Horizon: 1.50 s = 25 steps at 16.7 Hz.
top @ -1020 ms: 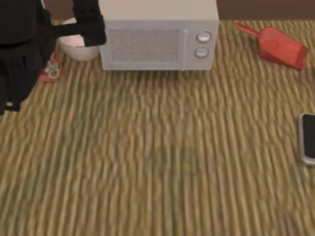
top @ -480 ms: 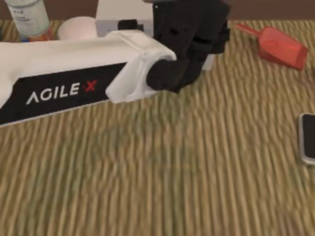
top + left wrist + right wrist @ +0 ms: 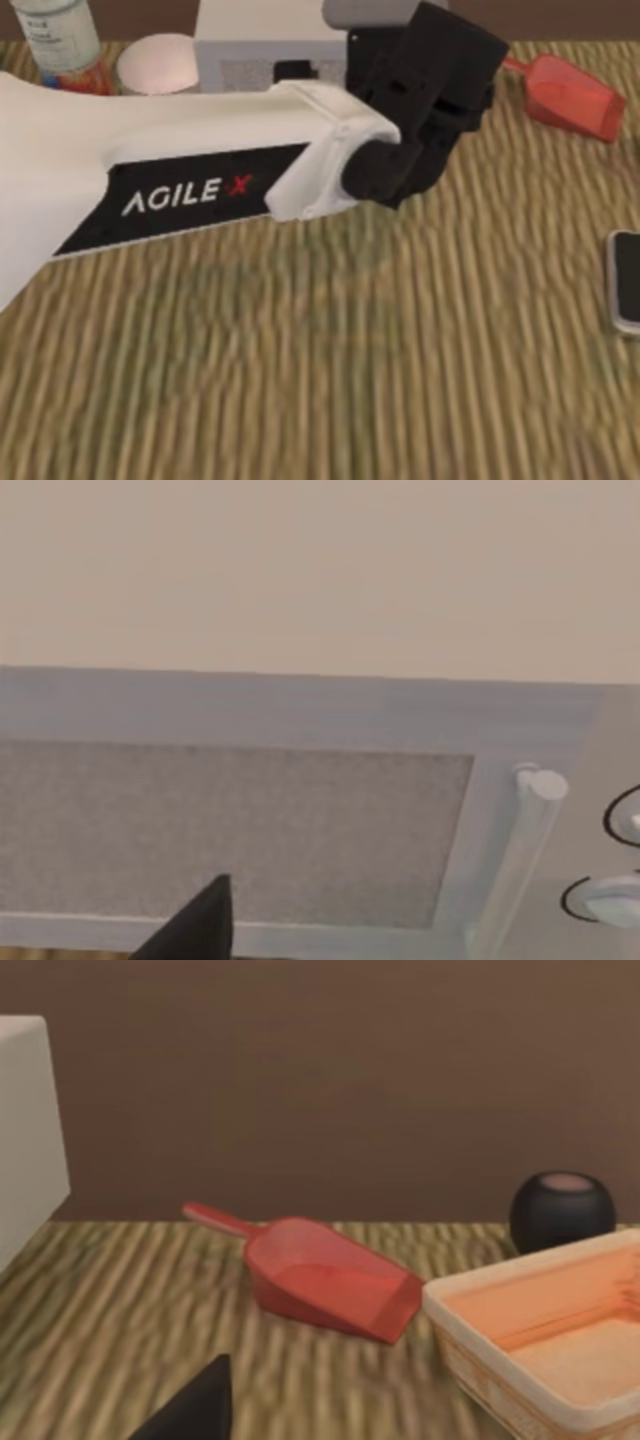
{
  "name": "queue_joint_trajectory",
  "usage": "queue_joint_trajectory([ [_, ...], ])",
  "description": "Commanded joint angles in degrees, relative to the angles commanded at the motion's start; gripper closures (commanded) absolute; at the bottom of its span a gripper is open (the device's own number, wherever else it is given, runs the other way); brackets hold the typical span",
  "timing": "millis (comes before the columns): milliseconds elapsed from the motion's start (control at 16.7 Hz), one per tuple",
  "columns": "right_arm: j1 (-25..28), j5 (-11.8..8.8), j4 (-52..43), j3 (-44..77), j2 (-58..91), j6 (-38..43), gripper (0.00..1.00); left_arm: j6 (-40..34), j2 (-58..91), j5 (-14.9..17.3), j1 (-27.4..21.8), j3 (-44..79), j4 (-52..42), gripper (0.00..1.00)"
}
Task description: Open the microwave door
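The white microwave (image 3: 250, 40) stands at the table's far edge, half hidden under my left arm (image 3: 190, 150), which reaches across from the left. My left gripper (image 3: 440, 75) hovers in front of its right half. In the left wrist view the microwave door (image 3: 230, 825) with its grey mesh window lies flush with the front. A pale bar handle (image 3: 520, 865) runs beside the knobs (image 3: 615, 898). One black fingertip (image 3: 205, 928) shows, free of anything, with bare room beside it. My right gripper (image 3: 310, 1432) is parked off to the right, open and holding nothing.
A white bowl (image 3: 160, 62) and a bottle (image 3: 55, 35) stand left of the microwave. A red scoop (image 3: 570, 95) lies to its right, a phone (image 3: 625, 280) at the right edge. The right wrist view also shows a basket (image 3: 550, 1335) and a black ball-shaped thing (image 3: 562, 1210).
My left arm swung from beside the bowl across the microwave's front, then a little farther right. The door has not moved.
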Motion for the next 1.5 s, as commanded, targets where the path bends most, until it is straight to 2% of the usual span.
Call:
queue_joint_trajectory([
  [180, 0.0, 0.0, 0.0, 0.0, 0.0, 0.0, 0.00, 1.1, 2.4, 1.0, 1.1, 2.4, 1.0, 0.00],
  [480, 0.0, 0.0, 0.0, 0.0, 0.0, 0.0, 0.00, 4.4, 12.1, 5.0, 5.7, 10.5, 4.4, 0.00],
  [780, 0.0, 0.0, 0.0, 0.0, 0.0, 0.0, 0.00, 4.8, 12.8, 5.5, 6.2, 11.2, 4.8, 0.00],
  [1500, 0.0, 0.0, 0.0, 0.0, 0.0, 0.0, 0.00, 4.8, 12.8, 5.5, 6.2, 11.2, 4.8, 0.90],
])
